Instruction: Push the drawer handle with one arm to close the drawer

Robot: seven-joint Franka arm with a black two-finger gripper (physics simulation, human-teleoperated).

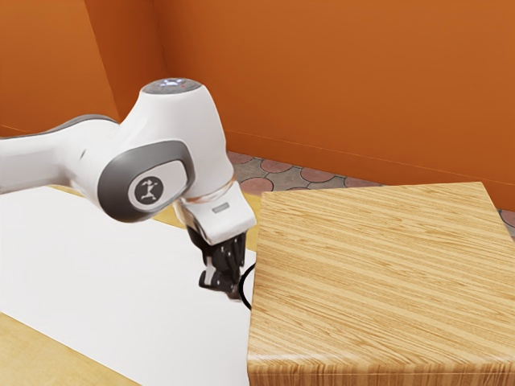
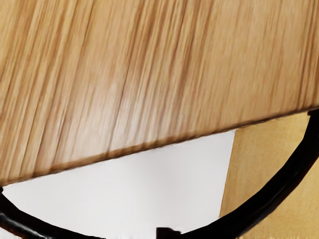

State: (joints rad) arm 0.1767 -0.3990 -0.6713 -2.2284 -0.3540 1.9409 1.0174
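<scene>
Where black handle (image 2: 279,192) curves out, gripper (image 1: 221,289) beside it — apart or together, can't tell.

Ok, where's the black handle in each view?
Exterior view: the handle, a thin arc at the wooden cabinet's near-gripper edge, beside the gripper.
Wrist view: large curve across the lower part, both ends at the wood's edge.
Shared landmark: that cabinet edge.

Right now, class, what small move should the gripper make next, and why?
Probably a short push toward the wooden cabinet: the gripper stands beside the black handle, on its outer side, and the handle juts past the cabinet's edge. I cannot tell if gripper and handle touch.
</scene>
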